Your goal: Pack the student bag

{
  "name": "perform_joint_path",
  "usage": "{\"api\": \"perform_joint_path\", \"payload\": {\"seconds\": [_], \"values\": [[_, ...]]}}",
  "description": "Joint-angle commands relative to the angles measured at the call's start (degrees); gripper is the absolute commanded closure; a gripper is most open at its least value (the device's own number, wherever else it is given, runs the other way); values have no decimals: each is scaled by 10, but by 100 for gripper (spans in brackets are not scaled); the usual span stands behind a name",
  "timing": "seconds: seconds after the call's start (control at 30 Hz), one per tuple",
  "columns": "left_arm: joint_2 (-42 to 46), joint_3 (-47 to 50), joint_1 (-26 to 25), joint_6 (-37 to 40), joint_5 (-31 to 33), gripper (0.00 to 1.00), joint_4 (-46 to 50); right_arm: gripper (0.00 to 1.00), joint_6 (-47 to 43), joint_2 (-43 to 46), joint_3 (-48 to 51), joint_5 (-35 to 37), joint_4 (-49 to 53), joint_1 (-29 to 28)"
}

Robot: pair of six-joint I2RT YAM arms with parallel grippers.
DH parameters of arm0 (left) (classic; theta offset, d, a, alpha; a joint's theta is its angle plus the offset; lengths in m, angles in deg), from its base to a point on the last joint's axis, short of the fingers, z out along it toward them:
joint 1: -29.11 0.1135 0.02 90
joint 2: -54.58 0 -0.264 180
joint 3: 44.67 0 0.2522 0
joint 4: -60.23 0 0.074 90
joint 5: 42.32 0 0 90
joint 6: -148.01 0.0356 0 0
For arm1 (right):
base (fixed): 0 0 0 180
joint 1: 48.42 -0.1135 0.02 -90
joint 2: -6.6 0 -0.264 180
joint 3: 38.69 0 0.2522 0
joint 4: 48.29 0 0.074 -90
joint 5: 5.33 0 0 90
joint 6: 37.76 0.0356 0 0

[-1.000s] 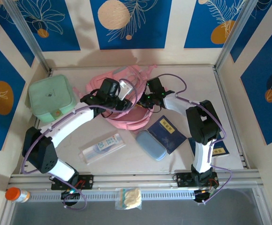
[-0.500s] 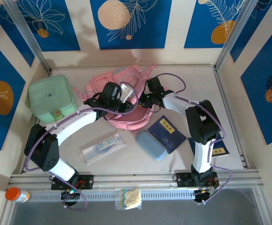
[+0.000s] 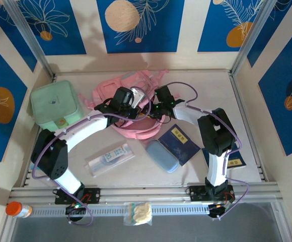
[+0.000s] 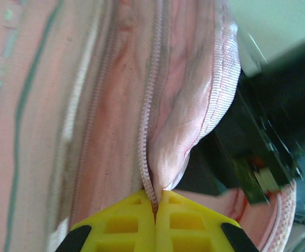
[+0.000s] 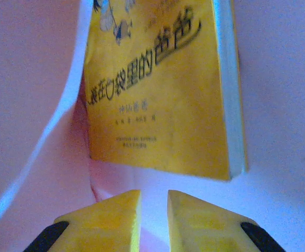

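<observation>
Top view: the left arm (image 3: 83,128) has swung closer over the student bag (image 3: 131,132), which lies mid-table at the back. Left wrist: the left gripper (image 4: 155,207) has closed, pinching the bag's zip edge. Right wrist: the right gripper (image 5: 154,210) is slightly parted and holds nothing, facing a yellow book (image 5: 163,89).

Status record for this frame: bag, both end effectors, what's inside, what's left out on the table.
bag: student bag, lying on table
left end effector: shut on the bag's zip edge
right end effector: inside the bag, jaws slightly apart, nothing between
inside: yellow book
outside: mint case, blue pouch, dark blue booklet, clear packet
</observation>
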Motion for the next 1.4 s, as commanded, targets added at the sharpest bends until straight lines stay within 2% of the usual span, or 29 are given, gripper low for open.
{"api": "perform_joint_path", "payload": {"seconds": [0.0, 0.2, 0.27, 0.4, 0.57, 0.67, 0.83, 0.93, 1.07, 1.2, 1.37], "values": [[30, -41, 4, 6, 71, 100, -16, 82, 24, 25, 20, -9, -13, -20], [48, -75, 5, 23, 94, 100, -10, 92, 35, -35, -2, 13, -18, -42], [55, -82, 5, 26, 71, 100, -8, 96, 40, -46, 0, 33, -44, -38], [64, -87, 5, 33, 75, 100, -2, 100, 29, -62, -21, 88, -52, -31], [73, -87, 5, 61, 89, 100, 10, 100, 26, -62, -42, 181, -55, -18], [73, -85, 6, 73, 98, 100, 16, 100, 26, -60, -50, 202, -71, -7], [62, -92, 9, 69, 94, 100, 27, 100, 15, -60, -62, 176, -76, 0], [54, -101, 9, 64, 90, 100, 42, 100, -11, -23, -17, 148, -86, -15], [48, -86, 10, 44, 83, 100, 41, 100, -23, 84, 90, 124, -92, -30], [34, -69, 9, 20, 53, 100, 40, 99, -23, 192, 139, 151, 23, -38], [14, -23, 12, 0, 71, 100, 42, 95, -21, 287, 156, 207, 173, -37]]}}
